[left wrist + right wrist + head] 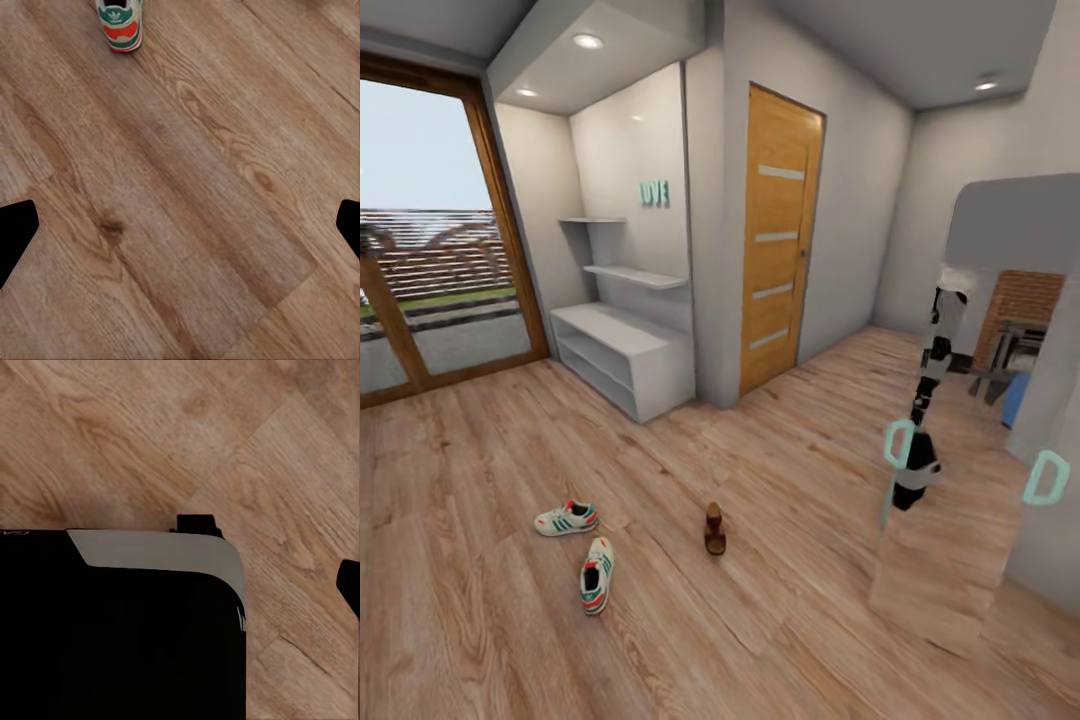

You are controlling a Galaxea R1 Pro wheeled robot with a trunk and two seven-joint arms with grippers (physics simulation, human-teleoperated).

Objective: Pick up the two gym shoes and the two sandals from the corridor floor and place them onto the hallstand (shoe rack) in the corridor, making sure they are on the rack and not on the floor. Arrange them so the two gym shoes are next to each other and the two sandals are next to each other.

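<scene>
Head view, near to far. The corridor floor point(780, 620) of wood-grain planks spreads bare across the lower frame. Left of centre lie the two gym shoes: the nearer shoe point(596, 575) points roughly up-frame, the farther shoe point(567, 518) lies crosswise just beside it, the two apart. At lower centre, well apart from both, stands one brown sandal point(714, 528); whether a second sandal sits behind it cannot be told. A tall mirror panel point(960, 560) leans at the right edge. Beyond a broad open band of floor, the hallstand point(628, 360) occupies the alcove at upper left: low bench top, two shelf openings and stepped wall shelves, nothing visible on them. A wooden door point(778, 240) stands to its right, a glazed window wall point(430, 240) to its left.

Left wrist view: planks, and a gym shoe's heel point(121, 26) at the frame edge; dark fingertips point(15, 232) at opposite edges, the pincer spread apart. Right wrist view: a dark robot body panel point(120, 630) over floor; pincer state cannot be told.
</scene>
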